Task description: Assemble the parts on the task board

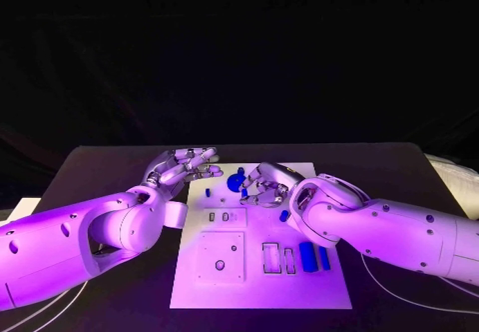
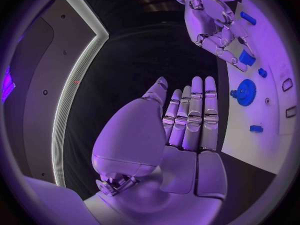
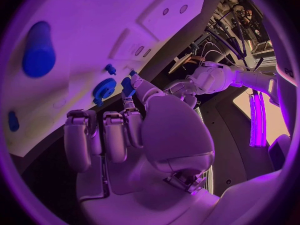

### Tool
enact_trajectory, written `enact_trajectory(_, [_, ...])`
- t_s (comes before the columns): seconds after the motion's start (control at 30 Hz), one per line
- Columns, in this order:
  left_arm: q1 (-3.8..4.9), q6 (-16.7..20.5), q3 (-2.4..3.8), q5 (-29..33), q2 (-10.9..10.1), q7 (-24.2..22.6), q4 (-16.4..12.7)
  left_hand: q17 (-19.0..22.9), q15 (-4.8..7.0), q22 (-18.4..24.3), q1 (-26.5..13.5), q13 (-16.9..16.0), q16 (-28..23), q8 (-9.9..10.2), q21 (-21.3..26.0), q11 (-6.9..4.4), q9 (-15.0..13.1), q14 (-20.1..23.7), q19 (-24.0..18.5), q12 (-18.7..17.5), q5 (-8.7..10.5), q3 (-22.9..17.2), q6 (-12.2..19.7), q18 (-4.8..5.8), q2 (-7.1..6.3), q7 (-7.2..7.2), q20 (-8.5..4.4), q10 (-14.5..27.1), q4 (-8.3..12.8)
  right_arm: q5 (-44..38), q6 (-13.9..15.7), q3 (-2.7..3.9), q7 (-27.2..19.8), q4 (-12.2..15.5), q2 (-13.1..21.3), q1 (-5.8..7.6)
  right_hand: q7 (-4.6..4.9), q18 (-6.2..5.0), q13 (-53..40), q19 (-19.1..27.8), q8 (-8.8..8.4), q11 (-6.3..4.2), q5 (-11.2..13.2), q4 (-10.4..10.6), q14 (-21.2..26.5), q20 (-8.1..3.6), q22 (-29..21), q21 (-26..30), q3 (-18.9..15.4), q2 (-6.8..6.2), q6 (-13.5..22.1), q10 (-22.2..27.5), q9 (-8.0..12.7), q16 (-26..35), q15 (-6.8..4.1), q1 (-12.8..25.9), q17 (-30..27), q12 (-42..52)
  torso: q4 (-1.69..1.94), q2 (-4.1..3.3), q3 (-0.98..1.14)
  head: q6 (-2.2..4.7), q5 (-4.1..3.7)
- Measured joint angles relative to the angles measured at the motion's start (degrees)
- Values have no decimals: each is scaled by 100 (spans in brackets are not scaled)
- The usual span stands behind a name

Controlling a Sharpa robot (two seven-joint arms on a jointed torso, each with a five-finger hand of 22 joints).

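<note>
In the head view the white task board point(image 1: 261, 277) lies flat on the black surface point(image 1: 100, 166). The right hand point(image 1: 264, 185) is over the far part of the board and pinches a small blue part point(image 1: 244, 194) between thumb and finger, just beside a round blue gear point(image 1: 235, 182). The left hand point(image 1: 182, 166) hovers at the far left corner of the board, fingers released and apart, grasping nothing. Two blue cylinders point(image 1: 313, 256) lie loose near the right edge, and the rectangular slots point(image 1: 271, 256) beside them look empty, so I judge that most of the assembly is left.

In the left wrist view the left hand point(image 2: 187, 120) is flat, its metallic fingers point(image 2: 209, 115) straight and side by side. The gear point(image 2: 245, 91) has a toothed rim and stands on the smooth, matte board.

In the right wrist view the right hand point(image 3: 134, 125) grasps the small blocky part point(image 3: 128, 86) close to the gear point(image 3: 104, 90); a rounded blue cylinder point(image 3: 37, 50) lies further away
</note>
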State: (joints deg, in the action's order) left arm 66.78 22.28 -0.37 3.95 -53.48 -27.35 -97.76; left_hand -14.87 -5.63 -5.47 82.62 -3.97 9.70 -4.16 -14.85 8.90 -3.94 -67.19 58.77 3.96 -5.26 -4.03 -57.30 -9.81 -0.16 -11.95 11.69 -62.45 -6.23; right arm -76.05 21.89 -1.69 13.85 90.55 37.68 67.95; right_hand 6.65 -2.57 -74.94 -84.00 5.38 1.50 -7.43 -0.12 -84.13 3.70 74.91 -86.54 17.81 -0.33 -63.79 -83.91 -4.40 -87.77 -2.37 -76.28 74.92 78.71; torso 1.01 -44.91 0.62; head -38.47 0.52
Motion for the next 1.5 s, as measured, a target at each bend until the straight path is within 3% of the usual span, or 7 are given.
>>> enact_trajectory(0.2, [0,0,0,22,-15,-1,-33,0,0,0,0,0,0,0,0,0,0,0,0,0,0,0,0,0,0,0,0,0,0,-168,-1,-31,186,-88,-237,-167,0,0,1,0,0,0,0,7,0,0,0,0,7,-22,0,0,0,23,0,54,0,-31,8,1,-15,-103,113])
enact_trajectory(0.5, [0,0,0,37,-20,-3,-77,1,0,-1,0,0,0,0,0,0,0,0,0,0,0,0,0,0,0,0,0,0,0,-419,-91,-47,372,-100,-386,-289,0,0,2,0,-38,1,0,16,0,1,-1,0,16,-23,0,0,-7,23,0,83,-1,-31,5,1,-12,-174,155])
enact_trajectory(1.17, [1,-3,0,46,-16,-2,-84,-3,0,-1,0,0,0,0,0,0,0,0,0,0,0,0,0,0,0,0,0,0,0,-782,-246,-27,452,-92,-441,-349,-3,0,2,0,-56,1,-25,15,0,1,3,0,16,-75,3,-1,-6,23,1,135,-2,-83,8,1,-8,-226,181])
enact_trajectory(1.5, [0,-5,0,49,-17,0,-83,-2,0,-2,0,0,0,0,0,0,0,0,0,0,0,0,0,0,0,0,0,0,0,-906,-340,-25,473,-77,-408,-348,-19,-1,4,0,-110,1,-156,9,0,1,3,0,-37,-248,-8,0,16,23,1,307,-2,-273,8,1,-8,-240,175])
